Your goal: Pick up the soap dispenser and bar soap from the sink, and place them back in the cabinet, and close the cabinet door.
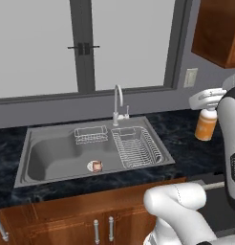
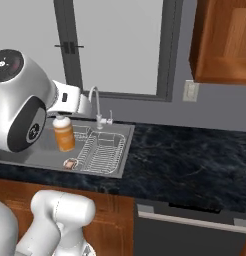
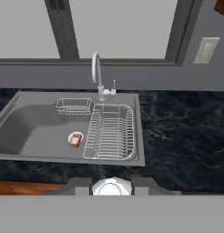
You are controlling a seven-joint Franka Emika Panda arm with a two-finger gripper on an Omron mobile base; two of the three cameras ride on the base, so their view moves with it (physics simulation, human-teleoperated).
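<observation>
My gripper [image 1: 208, 106] is shut on the white pump top of the orange soap dispenser [image 1: 206, 126], which hangs upright in the air in front of the dark counter. From the right base view the soap dispenser [image 2: 64, 136] hangs under the gripper [image 2: 62, 119] in front of the sink [image 2: 123, 165]. In the hand view the white pump top [image 3: 111, 187] sits between the fingertips [image 3: 82, 185]. The bar soap [image 1: 96, 166] [image 2: 70, 163] [image 3: 75, 139] lies on the round, light drain in the basin floor. The cabinet [image 1: 218, 31] [image 2: 222, 42] hangs at the upper right; its door is out of view.
A wire dish rack [image 1: 135, 146] fills the right part of the basin and a small wire basket [image 1: 90, 135] sits at its back. The curved faucet [image 1: 118, 104] stands behind them. A wall outlet [image 1: 190, 77] is under the cabinet. Base cabinets [image 1: 98, 225] run below the counter.
</observation>
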